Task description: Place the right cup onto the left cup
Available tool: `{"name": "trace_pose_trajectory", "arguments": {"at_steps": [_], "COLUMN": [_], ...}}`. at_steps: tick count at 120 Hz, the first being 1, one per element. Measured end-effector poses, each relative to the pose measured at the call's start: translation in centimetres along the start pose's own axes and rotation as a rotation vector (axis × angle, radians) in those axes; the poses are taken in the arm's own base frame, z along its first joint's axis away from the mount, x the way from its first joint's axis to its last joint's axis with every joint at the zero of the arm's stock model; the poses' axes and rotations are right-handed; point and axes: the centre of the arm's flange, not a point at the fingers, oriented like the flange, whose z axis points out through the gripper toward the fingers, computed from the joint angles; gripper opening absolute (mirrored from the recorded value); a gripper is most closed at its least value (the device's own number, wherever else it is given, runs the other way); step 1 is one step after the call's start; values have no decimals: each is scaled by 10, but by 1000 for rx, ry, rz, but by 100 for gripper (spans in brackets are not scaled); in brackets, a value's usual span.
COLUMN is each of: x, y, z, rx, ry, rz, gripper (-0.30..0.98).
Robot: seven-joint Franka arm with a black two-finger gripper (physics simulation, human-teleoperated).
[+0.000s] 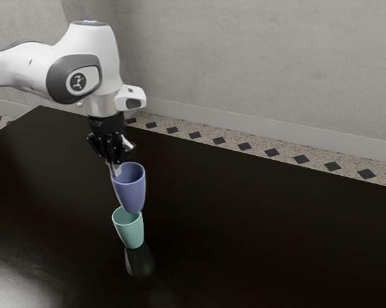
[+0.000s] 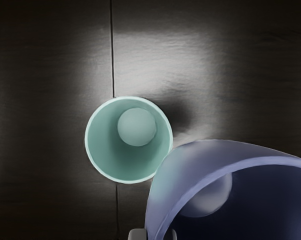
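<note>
My gripper [image 1: 116, 168] is shut on the near rim of the purple-blue cup [image 1: 131, 192], one finger inside the wall and one outside. The cup hangs upright in the air. Below it in the exterior view, the mint green cup [image 1: 129, 230] stands upright on the table, its rim partly behind the held cup's base. From the wrist view, the green cup [image 2: 128, 140] is open toward the camera, and the purple cup [image 2: 190, 165] lies off to one side of it, its wall between the two fingertips [image 2: 152, 235].
The dark table [image 1: 257, 237] extends around the cups, with a faint reflection beneath the green one. A grey wall [image 1: 257, 64] and a patterned floor strip lie beyond the table's far edge.
</note>
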Motion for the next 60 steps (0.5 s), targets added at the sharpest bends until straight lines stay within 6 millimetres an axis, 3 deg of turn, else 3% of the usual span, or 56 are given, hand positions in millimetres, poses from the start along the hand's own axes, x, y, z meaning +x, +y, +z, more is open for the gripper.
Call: {"name": "trace_pose_trajectory", "arguments": {"at_steps": [60], "x": [12], "y": [-21], "z": [21], "rx": [23], "ry": [-28], "rz": [-77], "gripper": [-10]}}
